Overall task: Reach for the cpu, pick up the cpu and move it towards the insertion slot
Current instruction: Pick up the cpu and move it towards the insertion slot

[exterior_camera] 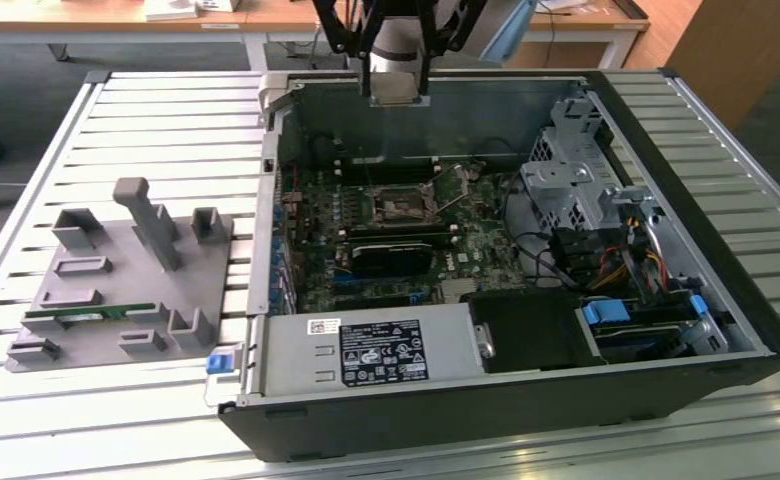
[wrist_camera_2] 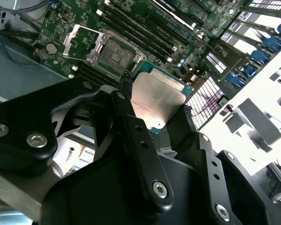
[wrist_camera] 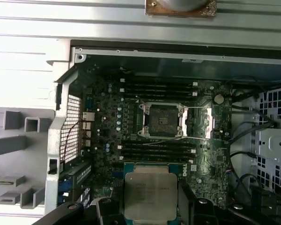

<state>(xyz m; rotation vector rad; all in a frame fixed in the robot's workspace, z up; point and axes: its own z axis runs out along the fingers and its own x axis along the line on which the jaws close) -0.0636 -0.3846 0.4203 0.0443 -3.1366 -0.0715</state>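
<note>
Fingers [wrist_camera_2: 131, 112] clamped on the cpu [wrist_camera_2: 157, 101] by its edges, held above the board w/ the insertion slot [wrist_camera: 161, 120] just ahead: keep chip level and square to socket frame, approach slow.

Open socket [wrist_camera: 160, 119] with free room above it; memory slots [wrist_camera: 157, 88] flank it, and the case wall [exterior_camera: 417, 108] and drive cage [exterior_camera: 570, 175] border the board.

Cpu [wrist_camera: 150, 196] lower edge hidden behind jaws.
</note>
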